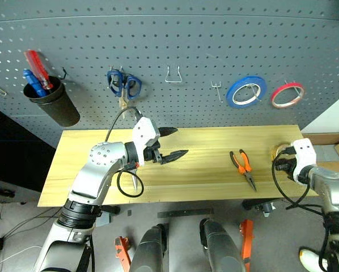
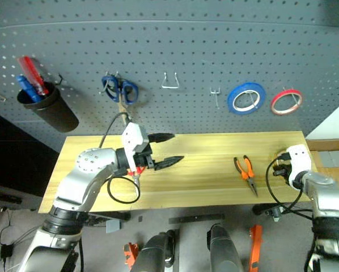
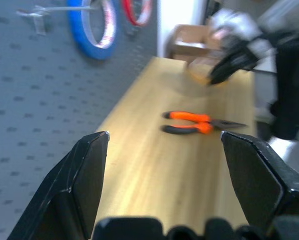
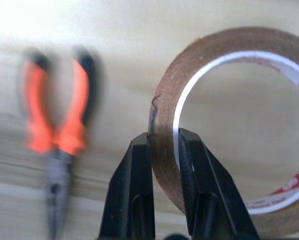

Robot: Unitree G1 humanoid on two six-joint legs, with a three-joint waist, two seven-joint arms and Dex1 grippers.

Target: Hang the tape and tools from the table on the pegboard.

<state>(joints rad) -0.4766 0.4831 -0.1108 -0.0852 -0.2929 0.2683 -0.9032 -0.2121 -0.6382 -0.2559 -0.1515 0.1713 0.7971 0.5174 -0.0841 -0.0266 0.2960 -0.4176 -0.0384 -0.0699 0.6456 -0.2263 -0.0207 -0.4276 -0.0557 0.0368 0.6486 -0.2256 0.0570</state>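
Here, at the workbench's (image 1: 215,187) right end, the right gripper (image 4: 164,137) pinches the tan tape roll's (image 4: 229,45) thin wall, a light, stiff ring probably best held by that band, while the left gripper (image 1: 172,143) hangs open, empty, well left of the pliers (image 1: 243,167).

In your right wrist view the tape (image 4: 224,125) is cut off by the frame's edge, but you see far more than the part of its wall pinched between the jaws, and the pliers (image 4: 57,145) beside those jaws on the surface (image 4: 114,65) are smeared, their tips impossible to make out. From the head views the right gripper (image 1: 284,154) hides most of the tape. Past the spread jaws of the left gripper (image 3: 164,170), the far end of the surface, the right gripper and a cardboard box (image 3: 189,42) are all blurred.
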